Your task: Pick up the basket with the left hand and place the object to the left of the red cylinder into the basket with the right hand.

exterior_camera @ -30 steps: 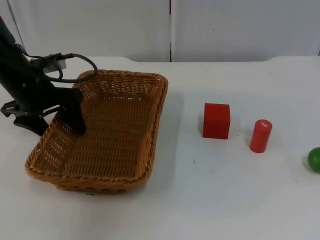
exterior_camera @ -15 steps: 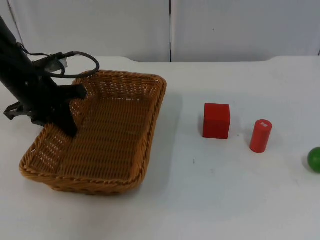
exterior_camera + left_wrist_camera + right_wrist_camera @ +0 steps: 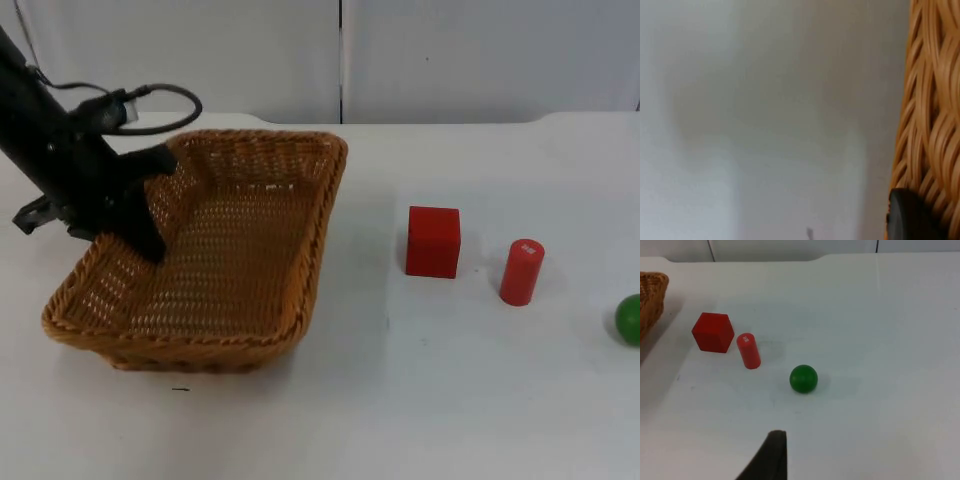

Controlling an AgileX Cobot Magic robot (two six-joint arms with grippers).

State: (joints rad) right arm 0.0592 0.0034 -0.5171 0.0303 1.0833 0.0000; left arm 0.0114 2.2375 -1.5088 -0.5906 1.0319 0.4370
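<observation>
Lifting the woven wicker basket [image 3: 215, 255], our left gripper [image 3: 140, 215] seemingly clamps its rim; next the right gripper [image 3: 771, 460], jaws unreadable, fetches the red cube [image 3: 433, 241].

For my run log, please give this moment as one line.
left gripper: shut on basket, lifting | red cube: on table, left of red cylinder

Your top view looks down and forward over the white table [image 3: 450, 400] to the grey partition wall [image 3: 480, 60]. Your left wrist view sits very close against the basket [image 3: 932, 125] rim, facing bare tabletop. Your right wrist view stands farther back, sharing the red cube [image 3: 713, 332], red cylinder [image 3: 748, 351] and green ball [image 3: 803, 378] with the top view.
</observation>
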